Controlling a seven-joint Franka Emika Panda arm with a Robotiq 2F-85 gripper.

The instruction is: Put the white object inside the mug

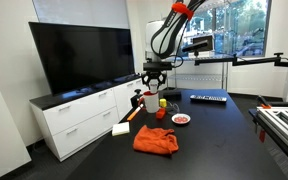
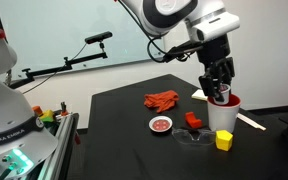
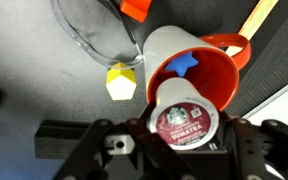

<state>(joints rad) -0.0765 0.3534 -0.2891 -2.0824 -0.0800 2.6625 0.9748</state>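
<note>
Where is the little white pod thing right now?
In the wrist view, the white object is gripped in the tool at the open mouth of the mug, a yellow block lying beside the mug.

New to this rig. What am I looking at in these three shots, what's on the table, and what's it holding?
This is one robot arm with a two-finger gripper, steered remotely by a person. Two pictures come from cameras standing in the room. The third looks down from the arm's wrist.

On the black table sit a mug that is red inside, a yellow block, a red cloth, a small red-and-white bowl and a pair of clear safety glasses.

In the wrist view the gripper holds the white object, a small pod with a dark printed lid, right at the mug's rim.
</note>
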